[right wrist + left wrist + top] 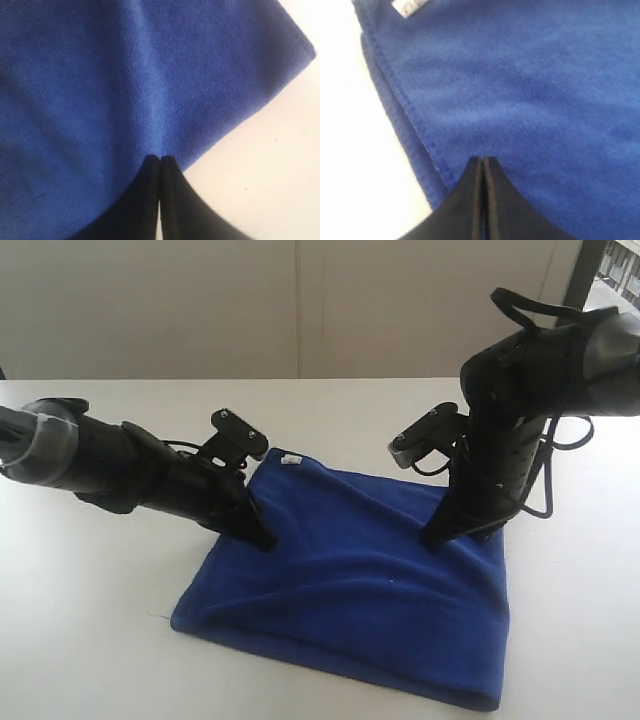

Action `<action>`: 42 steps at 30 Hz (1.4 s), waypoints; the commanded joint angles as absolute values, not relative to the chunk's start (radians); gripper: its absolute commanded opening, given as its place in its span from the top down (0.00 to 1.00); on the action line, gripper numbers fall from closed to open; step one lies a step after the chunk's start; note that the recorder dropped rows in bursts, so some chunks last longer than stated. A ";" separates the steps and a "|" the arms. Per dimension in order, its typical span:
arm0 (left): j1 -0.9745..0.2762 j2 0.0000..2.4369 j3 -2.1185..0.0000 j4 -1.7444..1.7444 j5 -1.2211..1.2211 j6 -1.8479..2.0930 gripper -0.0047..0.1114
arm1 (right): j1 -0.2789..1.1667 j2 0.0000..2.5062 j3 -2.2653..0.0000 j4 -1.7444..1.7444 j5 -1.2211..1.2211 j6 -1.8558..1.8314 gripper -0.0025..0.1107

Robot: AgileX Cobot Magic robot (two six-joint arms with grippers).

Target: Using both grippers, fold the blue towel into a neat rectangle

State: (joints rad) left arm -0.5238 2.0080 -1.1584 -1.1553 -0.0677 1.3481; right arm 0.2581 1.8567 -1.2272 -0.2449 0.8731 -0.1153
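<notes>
Towel (pixel 360 580): blue, folded double, lying flat on the white table (pixel 80 630), centre. It has a rounded fold along the edge nearest the exterior camera and a few soft creases across the top.
Tag (pixel 291 459): small, white, at the far left corner.
Left tool (pixel 262 538): jaws closed together, tips down on the towel just inside its left edge.
Right tool (pixel 432 538): jaws closed together, tips above the towel near its right edge.

Towel tag (pixel 409 7) partly off frame
</notes>
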 commanded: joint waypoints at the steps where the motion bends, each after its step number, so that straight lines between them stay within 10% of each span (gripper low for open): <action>1: -0.520 2.039 -1.232 -1.162 -0.068 1.438 0.96 | 0.250 1.853 -1.232 -0.256 0.859 -0.127 0.98; 25: -0.520 1.366 -0.895 -1.274 -0.094 1.451 0.96 | 0.384 1.806 -0.890 0.026 0.847 -0.359 0.98; 42: -0.520 1.159 -0.717 -1.334 0.000 1.396 0.96 | 0.810 1.806 -0.934 0.192 0.777 -0.291 0.98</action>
